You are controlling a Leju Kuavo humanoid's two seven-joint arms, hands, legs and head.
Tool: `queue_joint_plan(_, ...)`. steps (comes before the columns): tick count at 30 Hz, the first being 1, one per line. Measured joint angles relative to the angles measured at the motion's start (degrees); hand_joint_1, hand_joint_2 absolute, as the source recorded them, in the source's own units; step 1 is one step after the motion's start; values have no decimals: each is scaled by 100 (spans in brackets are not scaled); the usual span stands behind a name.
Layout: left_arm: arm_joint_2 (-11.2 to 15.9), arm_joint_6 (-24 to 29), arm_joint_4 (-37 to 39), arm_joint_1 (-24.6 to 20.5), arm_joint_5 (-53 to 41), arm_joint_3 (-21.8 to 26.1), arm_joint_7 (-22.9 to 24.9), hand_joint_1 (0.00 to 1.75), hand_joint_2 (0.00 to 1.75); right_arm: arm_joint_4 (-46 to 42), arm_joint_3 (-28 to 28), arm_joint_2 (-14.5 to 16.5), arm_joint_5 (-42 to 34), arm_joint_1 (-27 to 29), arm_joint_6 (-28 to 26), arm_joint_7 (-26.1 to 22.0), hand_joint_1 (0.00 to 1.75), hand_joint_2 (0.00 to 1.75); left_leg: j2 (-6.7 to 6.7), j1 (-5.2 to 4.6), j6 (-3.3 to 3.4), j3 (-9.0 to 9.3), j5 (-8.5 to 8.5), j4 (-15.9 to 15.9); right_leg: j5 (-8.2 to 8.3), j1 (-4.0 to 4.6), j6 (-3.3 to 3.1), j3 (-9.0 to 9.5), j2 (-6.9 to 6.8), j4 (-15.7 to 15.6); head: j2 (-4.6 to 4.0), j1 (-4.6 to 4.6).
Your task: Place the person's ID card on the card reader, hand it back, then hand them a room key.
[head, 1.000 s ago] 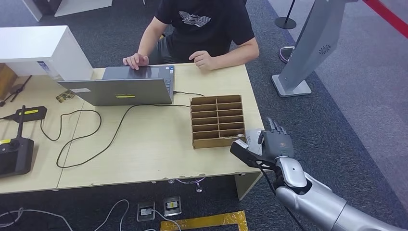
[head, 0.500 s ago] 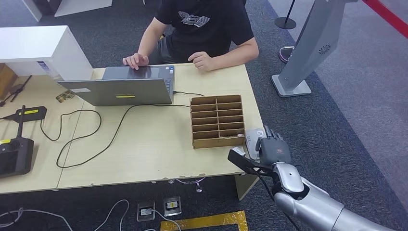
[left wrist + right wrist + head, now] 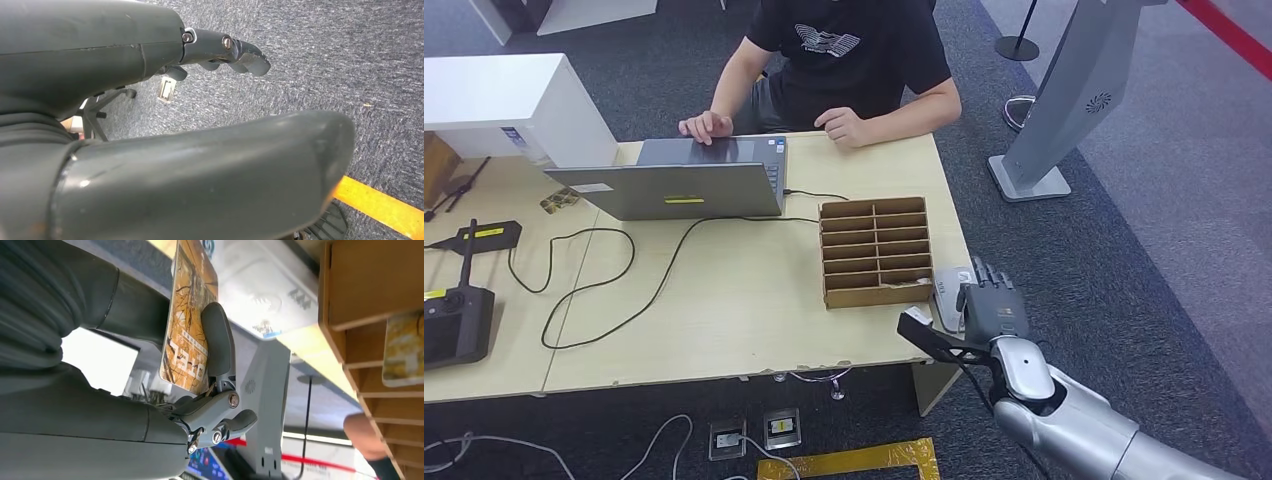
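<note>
While pinching a printed card [image 3: 187, 335] between thumb and fingers just beside the white card reader [image 3: 951, 283] at the desk's [image 3: 724, 300] corner, the robot's right hand [image 3: 992, 305] is risking a slip from its thin edge grip.

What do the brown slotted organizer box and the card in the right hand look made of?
The brown slotted organizer box: likely unfinished wood or fibreboard; matte brown, thin flat dividers with raw edges. The orange patterned card pinched in the right hand: probably printed plastic; thin, stiff, flat, slightly glossy, though laminated paper is possible.
</note>
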Motion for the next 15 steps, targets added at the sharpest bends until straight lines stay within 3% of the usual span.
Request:
queue_joint_plan(8, 3, -27, -2, -1, -133, -131, 111, 0, 0, -938, -653, -217, 1024, -184, 445, 0, 175, 175, 0, 0, 0, 0, 0, 1, 0, 0, 0, -1, 1, 0, 0, 1)
queue_joint_plan(15, 4, -86, -1, -2, -194, -240, 220, 0, 0, -1825, -1036, -390, 1233, -502, 975, 0, 175, 175, 1, 0, 0, 0, 0, 1, 1, 0, 0, 0, 2, 0, 0, 0)
